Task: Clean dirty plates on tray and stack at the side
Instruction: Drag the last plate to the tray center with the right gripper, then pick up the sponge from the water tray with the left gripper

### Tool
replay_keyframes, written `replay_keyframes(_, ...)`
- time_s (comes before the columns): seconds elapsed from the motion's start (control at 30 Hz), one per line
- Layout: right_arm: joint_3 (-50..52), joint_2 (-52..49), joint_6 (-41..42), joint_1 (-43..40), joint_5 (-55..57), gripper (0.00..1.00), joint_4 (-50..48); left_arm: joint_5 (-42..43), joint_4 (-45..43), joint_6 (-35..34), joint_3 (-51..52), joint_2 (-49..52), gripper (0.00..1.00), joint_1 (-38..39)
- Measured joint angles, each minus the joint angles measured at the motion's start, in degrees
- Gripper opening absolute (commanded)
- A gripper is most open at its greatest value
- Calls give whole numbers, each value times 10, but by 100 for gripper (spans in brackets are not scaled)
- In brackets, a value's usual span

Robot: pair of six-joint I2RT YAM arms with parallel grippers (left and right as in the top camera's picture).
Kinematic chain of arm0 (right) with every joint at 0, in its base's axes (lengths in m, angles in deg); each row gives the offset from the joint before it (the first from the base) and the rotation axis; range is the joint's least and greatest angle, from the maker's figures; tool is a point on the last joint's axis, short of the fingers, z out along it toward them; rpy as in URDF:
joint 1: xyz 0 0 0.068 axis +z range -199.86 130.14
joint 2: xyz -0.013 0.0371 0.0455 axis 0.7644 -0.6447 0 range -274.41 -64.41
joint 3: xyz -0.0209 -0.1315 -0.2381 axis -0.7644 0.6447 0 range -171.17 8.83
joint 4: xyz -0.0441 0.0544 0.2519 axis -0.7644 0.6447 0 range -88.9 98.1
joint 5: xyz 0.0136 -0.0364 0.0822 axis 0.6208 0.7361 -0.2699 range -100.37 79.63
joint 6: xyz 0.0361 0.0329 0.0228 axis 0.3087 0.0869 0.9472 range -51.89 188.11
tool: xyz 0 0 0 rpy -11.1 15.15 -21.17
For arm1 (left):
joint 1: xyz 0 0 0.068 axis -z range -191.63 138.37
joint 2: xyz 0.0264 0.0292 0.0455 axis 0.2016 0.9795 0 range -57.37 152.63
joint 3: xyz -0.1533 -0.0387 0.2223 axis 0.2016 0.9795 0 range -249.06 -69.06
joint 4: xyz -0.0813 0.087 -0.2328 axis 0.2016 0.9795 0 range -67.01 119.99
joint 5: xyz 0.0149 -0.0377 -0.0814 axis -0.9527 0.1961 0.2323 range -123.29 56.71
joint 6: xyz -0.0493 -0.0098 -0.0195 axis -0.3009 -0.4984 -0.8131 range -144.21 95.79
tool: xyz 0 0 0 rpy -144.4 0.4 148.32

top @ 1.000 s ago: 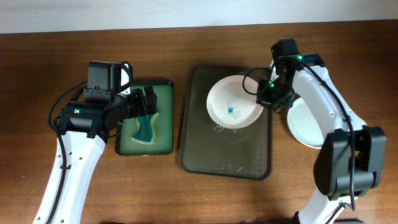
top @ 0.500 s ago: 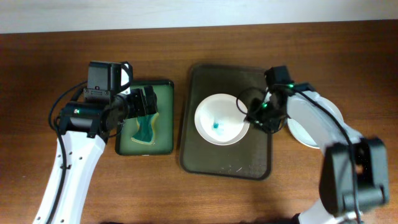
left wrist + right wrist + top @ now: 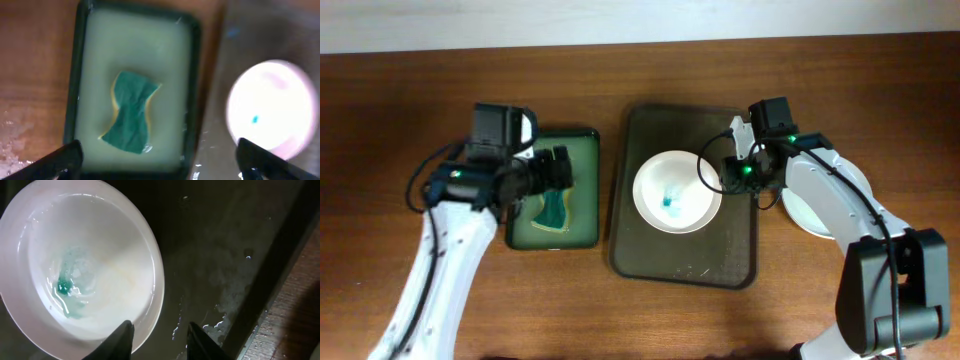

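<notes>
I take the step in hand to be the wipe, and to do it well I should work from the big things down. The tray looks wet beside the plate, so the plate [image 3: 688,180] may slide. It should stay flat on the tray's middle, where it now lies, with my right fingers [image 3: 729,172] steadying its rim rather than lifting it. Clean white china [image 3: 825,215] waits on the bench just right of the tray, partly under my right arm. I cannot tell how many plates are there.

My left fingers [image 3: 558,172] must first go straight down into the green tray [image 3: 582,150] and take the sponge [image 3: 131,111] across its narrow waist. Then they carry it over and scrub the teal smear [image 3: 64,287], which sits in the plate's hollow, a little off centre.

My right fingers stand parted and grip nothing. One tip is over the plate's near edge, the other over bare tray, so the rim runs between them. My left fingers are spread wide and empty, with the sponge below and between them, not touched.
</notes>
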Motion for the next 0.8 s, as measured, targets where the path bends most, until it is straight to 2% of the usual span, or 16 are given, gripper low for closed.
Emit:
replay_keyframes(0.07,0,0,-1,0,0,36,0,-10,-9,-1,27,46,71,0)
replay_keyframes(0.13,0,0,-2,0,2,36,-13,-16,-26,-2,38,106,66,0)
replay_keyframes(0.2,0,-6,-2,0,2,32,-36,-17,-47,0,39,148,52,0)
replay_keyframes(0.3,0,-52,-4,0,-18,29,-46,-21,-66,-1,39,225,13,0)
replay_keyframes(0.33,0,-63,-4,0,-18,29,-52,-24,-67,-1,39,240,12,0)
replay_keyframes(0.47,0,-92,-4,0,-17,5,-59,-21,-66,16,38,245,14,-1)
replay_keyframes(0.5,0,-99,-1,0,-18,4,-59,-16,-64,30,37,245,13,-1)
replay_keyframes(0.57,0,-106,21,0,-22,4,-58,1,-53,54,29,245,0,-1)
replay_keyframes(0.7,-8,-105,158,0,-12,4,12,21,-26,80,17,245,0,-1)
replay_keyframes(0.8,-8,-103,219,0,-8,4,34,28,-9,91,16,242,0,-1)
